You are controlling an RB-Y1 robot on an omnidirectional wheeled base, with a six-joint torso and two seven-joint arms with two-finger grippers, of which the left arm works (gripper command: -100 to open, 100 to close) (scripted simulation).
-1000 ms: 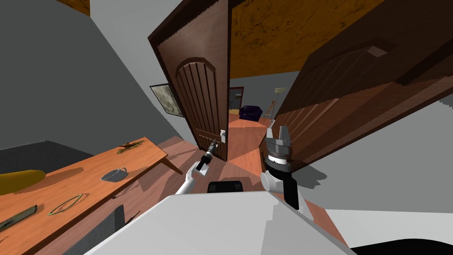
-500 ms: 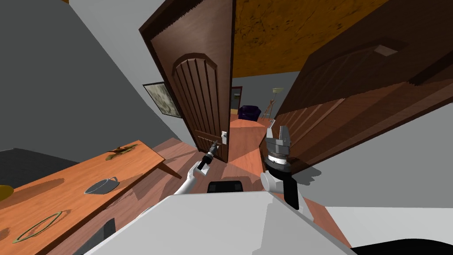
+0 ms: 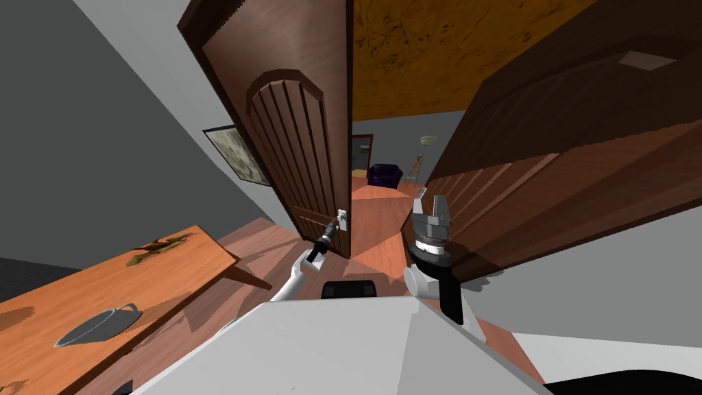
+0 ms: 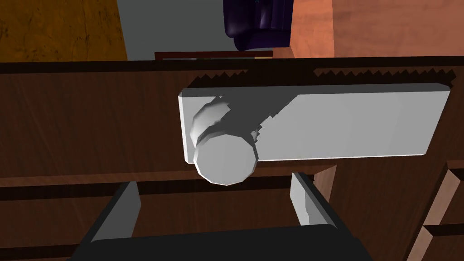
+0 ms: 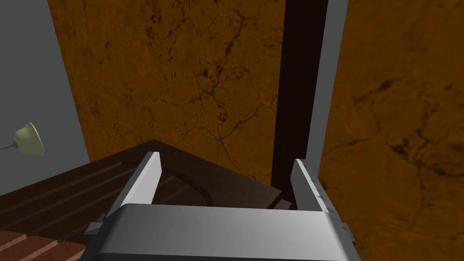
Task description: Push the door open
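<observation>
Reaching for the dark brown door [image 3: 295,137], which stands ajar right ahead of the bot. Left gripper [image 3: 334,223] sits by the pale knob [image 4: 225,156] on its plate [image 4: 344,122], fingers spread, gripping nothing. Right gripper [image 3: 430,203] is up near a second brown door [image 3: 548,171], also spread & empty.

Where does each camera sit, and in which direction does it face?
Head view: on the head, forward and somewhat down; brown door, left gripper, right gripper.
Left wrist view: on the left hand, facing the door's grey knob; own open fingers.
Right wrist view: on the right hand, facing upward; own open fingers.
Shared: head and left wrist views show that knob.
</observation>
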